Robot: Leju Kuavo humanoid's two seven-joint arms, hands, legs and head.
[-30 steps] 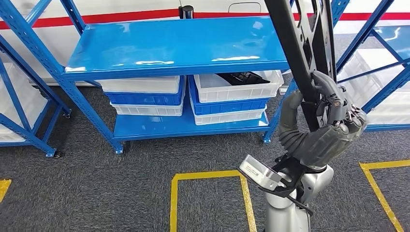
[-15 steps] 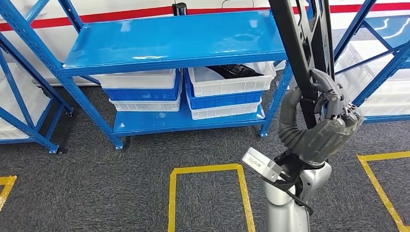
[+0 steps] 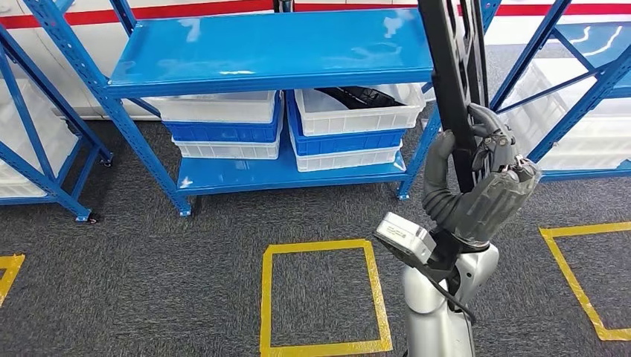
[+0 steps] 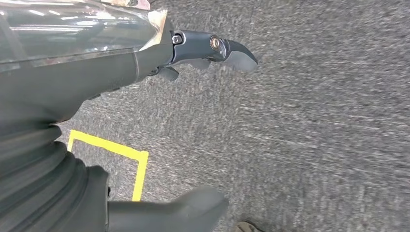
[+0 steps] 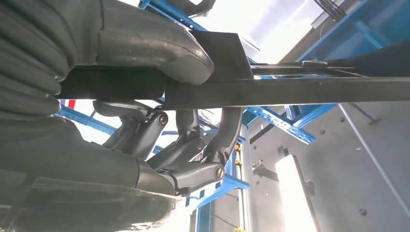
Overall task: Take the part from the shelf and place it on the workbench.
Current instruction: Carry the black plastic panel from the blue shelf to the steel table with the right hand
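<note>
My right hand (image 3: 480, 190) has its fingers (image 3: 487, 137) wrapped round the long black metal frame part (image 3: 454, 89), thumb on one side and the others on the opposite side; the part stands upright above them. Left of the fingers and farther back is the blue steel shelf rack (image 3: 275, 48). Under its top board, white and blue plastic bins (image 3: 223, 126) are stacked in two piles side by side. Below and left of the fingers, a yellow tape square (image 3: 324, 297) lies on the grey carpet floor (image 3: 149, 282).
</note>
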